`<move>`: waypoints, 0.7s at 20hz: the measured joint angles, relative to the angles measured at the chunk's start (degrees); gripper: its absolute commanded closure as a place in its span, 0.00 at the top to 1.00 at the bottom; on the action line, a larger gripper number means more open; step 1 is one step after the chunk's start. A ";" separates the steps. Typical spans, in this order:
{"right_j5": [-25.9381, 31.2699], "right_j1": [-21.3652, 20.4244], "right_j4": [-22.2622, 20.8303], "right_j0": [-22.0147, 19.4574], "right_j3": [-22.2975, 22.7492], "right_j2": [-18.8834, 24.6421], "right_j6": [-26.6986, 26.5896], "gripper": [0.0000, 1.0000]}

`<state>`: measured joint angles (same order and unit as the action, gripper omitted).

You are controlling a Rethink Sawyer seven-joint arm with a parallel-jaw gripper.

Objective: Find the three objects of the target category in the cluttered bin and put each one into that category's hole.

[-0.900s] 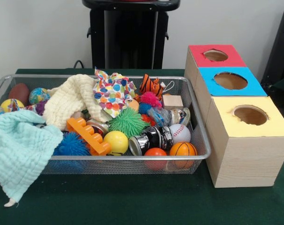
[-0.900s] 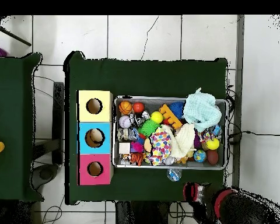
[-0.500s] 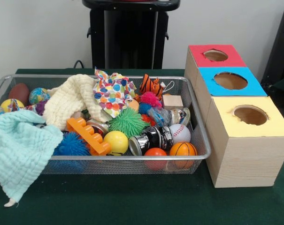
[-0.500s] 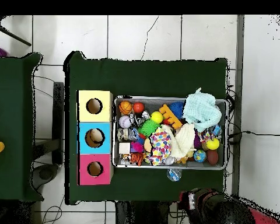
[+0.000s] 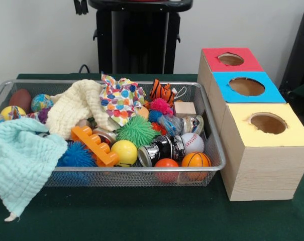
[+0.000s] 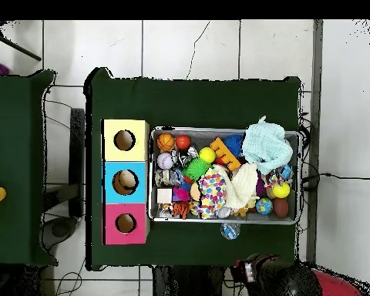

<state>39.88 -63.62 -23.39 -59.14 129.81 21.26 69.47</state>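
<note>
A wire mesh bin (image 5: 141, 169) holds a jumble of toys. At its front right lie a baseball (image 5: 193, 142), a small basketball (image 5: 195, 160), an orange ball (image 5: 166, 163) and a yellow ball (image 5: 124, 151). Green (image 5: 136, 130), blue (image 5: 76, 155) and pink (image 5: 161, 106) spiky balls lie among shiny cans (image 5: 162, 148). To the right stand three wooden boxes with holes, topped red (image 5: 212, 63), blue (image 5: 272, 93) and yellow (image 5: 290, 133). My gripper (image 5: 81, 6) only peeks in at the top edge, far above the bin. The overhead view shows the arm (image 6: 277, 279) drawn back off the table.
A mint cloth (image 5: 21, 160) hangs over the bin's left front corner. A cream cloth (image 5: 74, 108), a dotted cloth (image 5: 120, 98), an orange plastic block (image 5: 94, 144), a wooden cube (image 5: 184, 108) and a tiger toy (image 5: 162, 91) fill the middle. The blue box's hole (image 6: 126, 182) shows something inside.
The gripper's tips have come into the front view at the top left edge. In the overhead view the arm has shifted at the bottom edge. Nothing in the bin moved.
</note>
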 measured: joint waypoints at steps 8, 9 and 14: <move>-8.60 11.51 -2.69 3.73 -2.45 -7.55 0.62 0.00; -9.32 12.43 -2.69 4.01 -2.67 -8.13 0.62 0.00; -14.06 18.14 -2.66 5.24 -3.61 -11.69 0.65 0.00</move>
<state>25.82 -45.48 -26.04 -53.91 126.20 9.57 70.12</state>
